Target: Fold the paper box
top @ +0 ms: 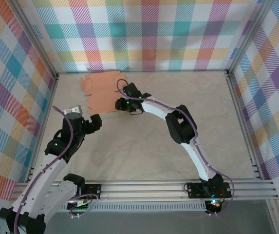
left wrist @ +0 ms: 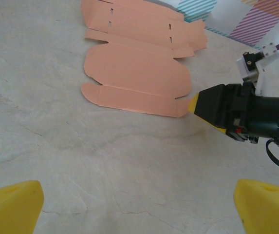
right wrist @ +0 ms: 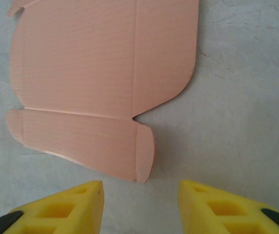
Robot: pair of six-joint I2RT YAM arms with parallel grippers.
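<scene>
The paper box (top: 100, 92) is a flat salmon-orange die-cut sheet with notched flaps, lying on the table at the back, left of centre. My right gripper (top: 121, 103) sits low at the sheet's near right corner. In the right wrist view its yellow fingers (right wrist: 76, 207) stand apart with nothing between them, and the sheet's small rounded corner flap (right wrist: 145, 153) lies just ahead of the gap, slightly lifted. My left gripper (top: 96, 121) hovers nearer and to the left, wide open (left wrist: 139, 209) over bare table, short of the sheet (left wrist: 139, 78).
Plaid cloth walls (top: 144, 34) and aluminium frame posts (top: 239, 102) close in the marble-patterned table (top: 144, 146). A metal rail (top: 178, 187) runs along the near edge by the arm bases. The right arm's black wrist (left wrist: 246, 114) lies beside the sheet's corner.
</scene>
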